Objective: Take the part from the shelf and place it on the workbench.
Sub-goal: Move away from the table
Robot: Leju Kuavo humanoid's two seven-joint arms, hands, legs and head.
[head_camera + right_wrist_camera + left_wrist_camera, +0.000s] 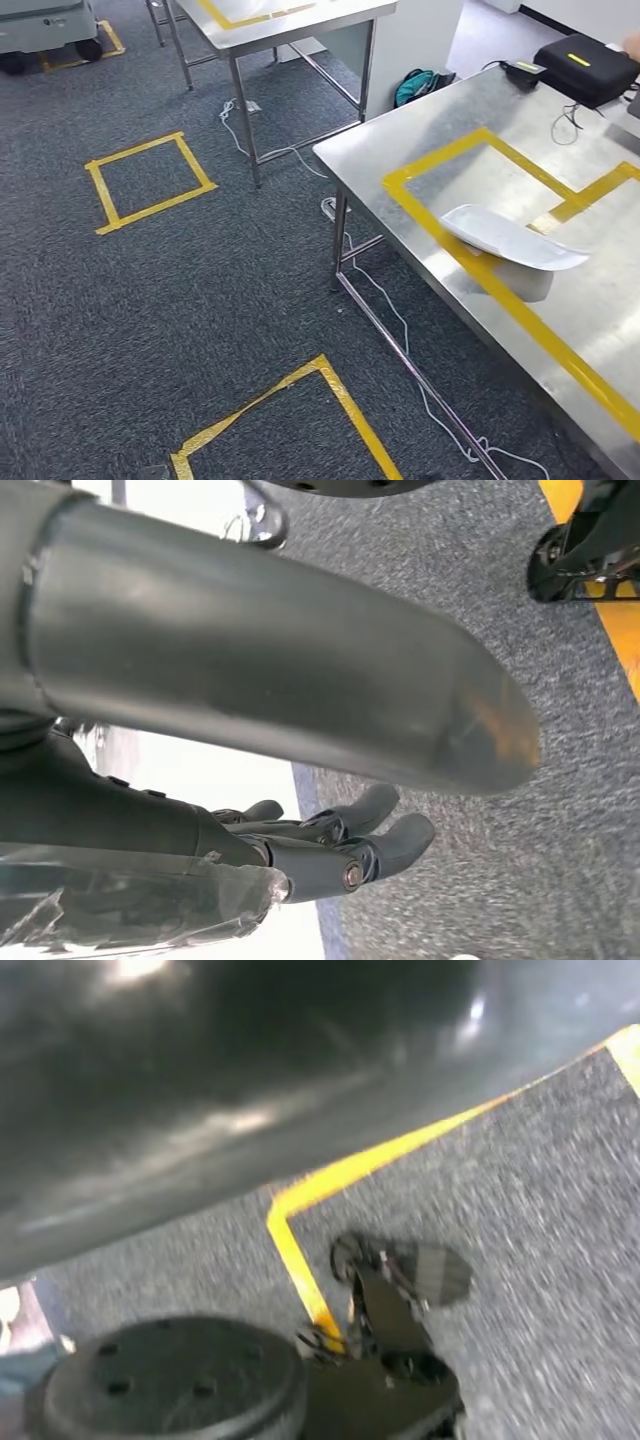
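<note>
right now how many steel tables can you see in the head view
2. One steel table stands at the right, with the white part lying on its yellow tape outline. The other table is at the top centre, cut off by the frame. Others may lie outside the view.

Steel workbench (423,150) to my right, marked w/ yellow tape lines (453,245). White curved part (509,240) lies on it, across the near tape line. Black case (585,65) at the far end, a small black device (526,70) just beside it, thin cable (567,122) near. Grey carpet (189,290) below, w/ yellow tape squares (149,180) and a white cord (392,320) running under the bench.
</note>
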